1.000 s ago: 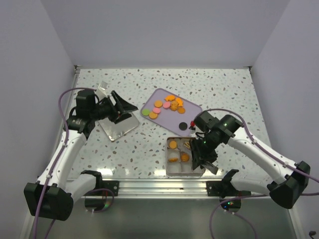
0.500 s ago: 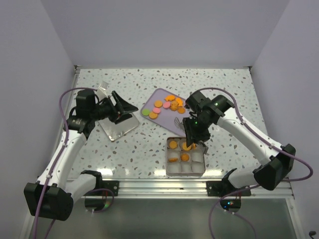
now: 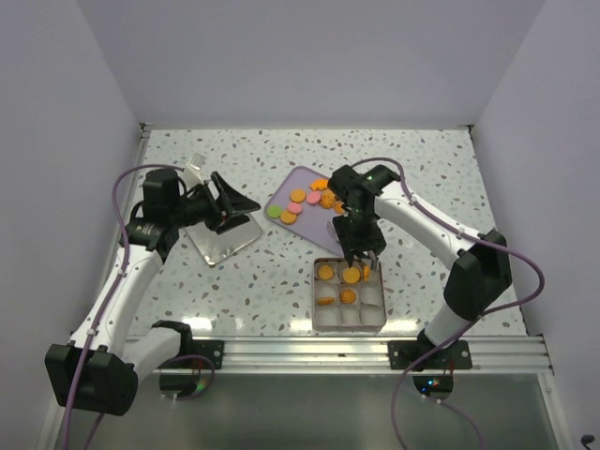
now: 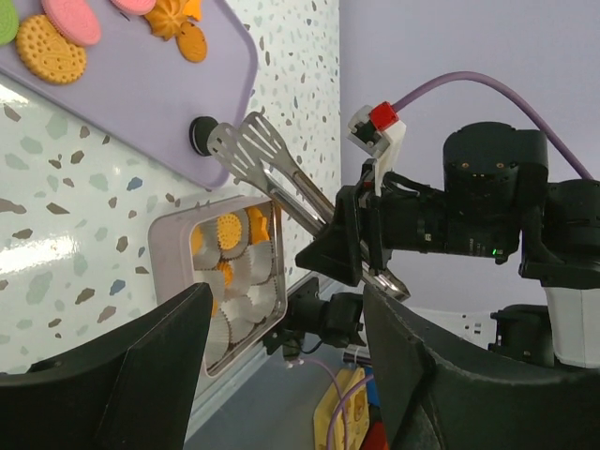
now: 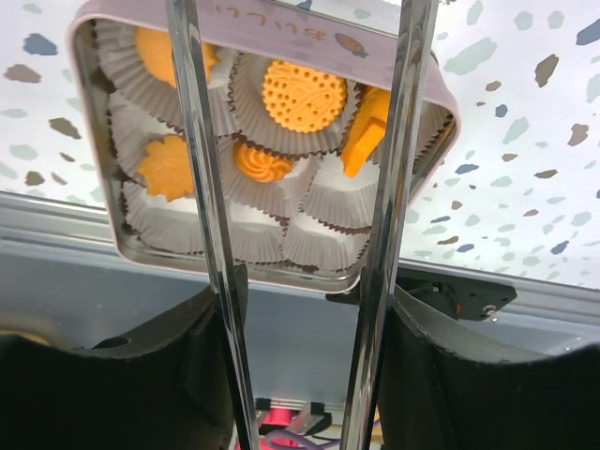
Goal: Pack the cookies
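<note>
Right wrist: right fingers (image 5: 141, 375) grasp parted tongs (image 5: 202, 187) over a cookie (image 5: 364, 131) tilted on edge; left fingers (image 4: 112, 375) spread, empty.

The only writing in view is a short line of dark characters printed on the pale pink outer wall of the tin (image 5: 253, 28). It sits at about twelve o'clock in the right wrist view, between the two blades of the tongs (image 5: 199, 141). It stands upside down there and looks like Japanese script, with a small fish-shaped mark at its three o'clock end. It is too small to read for certain.
</note>
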{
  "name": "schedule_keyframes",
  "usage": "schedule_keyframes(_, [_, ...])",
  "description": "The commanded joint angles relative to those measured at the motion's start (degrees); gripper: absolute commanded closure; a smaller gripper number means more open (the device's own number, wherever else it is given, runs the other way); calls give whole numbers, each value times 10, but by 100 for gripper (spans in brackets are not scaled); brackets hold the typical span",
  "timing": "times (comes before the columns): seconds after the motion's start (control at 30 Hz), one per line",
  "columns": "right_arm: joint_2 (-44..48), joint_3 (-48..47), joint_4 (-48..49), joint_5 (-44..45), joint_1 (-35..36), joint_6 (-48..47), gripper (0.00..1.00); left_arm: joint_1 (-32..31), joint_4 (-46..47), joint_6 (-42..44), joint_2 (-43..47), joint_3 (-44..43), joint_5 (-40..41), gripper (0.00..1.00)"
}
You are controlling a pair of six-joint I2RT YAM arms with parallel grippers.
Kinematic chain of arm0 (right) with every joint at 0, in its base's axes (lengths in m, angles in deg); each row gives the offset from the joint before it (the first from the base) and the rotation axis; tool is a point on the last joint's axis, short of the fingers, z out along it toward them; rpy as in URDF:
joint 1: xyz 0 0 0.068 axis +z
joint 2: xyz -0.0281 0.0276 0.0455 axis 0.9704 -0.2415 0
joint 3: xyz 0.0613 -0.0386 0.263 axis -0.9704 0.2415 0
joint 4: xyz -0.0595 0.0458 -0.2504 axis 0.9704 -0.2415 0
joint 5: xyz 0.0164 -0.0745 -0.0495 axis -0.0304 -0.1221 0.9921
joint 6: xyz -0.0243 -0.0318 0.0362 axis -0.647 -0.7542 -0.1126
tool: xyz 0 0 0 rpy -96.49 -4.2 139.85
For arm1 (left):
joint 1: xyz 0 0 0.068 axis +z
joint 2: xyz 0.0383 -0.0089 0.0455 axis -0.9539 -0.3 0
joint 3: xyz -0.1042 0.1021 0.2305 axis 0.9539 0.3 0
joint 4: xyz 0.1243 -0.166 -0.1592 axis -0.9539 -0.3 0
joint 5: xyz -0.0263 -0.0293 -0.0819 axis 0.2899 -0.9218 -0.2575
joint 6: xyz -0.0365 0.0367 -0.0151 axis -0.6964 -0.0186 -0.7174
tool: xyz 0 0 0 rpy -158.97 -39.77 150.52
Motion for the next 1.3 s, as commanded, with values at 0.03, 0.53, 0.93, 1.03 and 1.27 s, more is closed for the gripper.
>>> schedule_keyframes(0.03, [-16,-11,-107,23,-4,-26,46,3,26,10,8,7,-17,30])
schedule_keyframes(0.53, [-72,-12,-105,20,-9,-29,46,4,54,0,15,39,-22,30])
schedule_keyframes(0.93, [-66,-33,-114,41,-24,-27,46,11,50,13,2,30,-30,31])
schedule_keyframes(1.03, [-60,-34,-118,41,-33,-25,47,13,50,15,-3,29,-31,31])
schedule_keyframes(1.27, [-54,-29,-118,44,-42,-24,48,14,57,15,-11,29,-35,31])
